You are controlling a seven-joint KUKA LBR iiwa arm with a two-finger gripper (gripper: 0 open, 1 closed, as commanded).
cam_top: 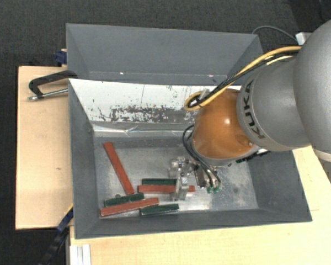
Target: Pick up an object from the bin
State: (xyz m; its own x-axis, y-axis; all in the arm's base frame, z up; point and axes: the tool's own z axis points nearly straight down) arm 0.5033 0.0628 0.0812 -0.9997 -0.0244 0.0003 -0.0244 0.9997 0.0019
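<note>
My gripper (183, 187) reaches down to the bin floor right of the middle, under the orange cover. Its tips stand at the right end of a short red-brown bar (157, 189) lying flat. A dark green bar (157, 181) lies just behind that one, touching it. Another dark green bar (160, 208) lies in front, near the bin's front wall. Whether anything sits between the fingers is hidden.
A long red-brown stick (118, 168) lies slanted at the left of the floor. Two more bars, one green (123, 200) and one red-brown (129, 207), lie along the front left. The arm and its cables hang over the right half of the bin.
</note>
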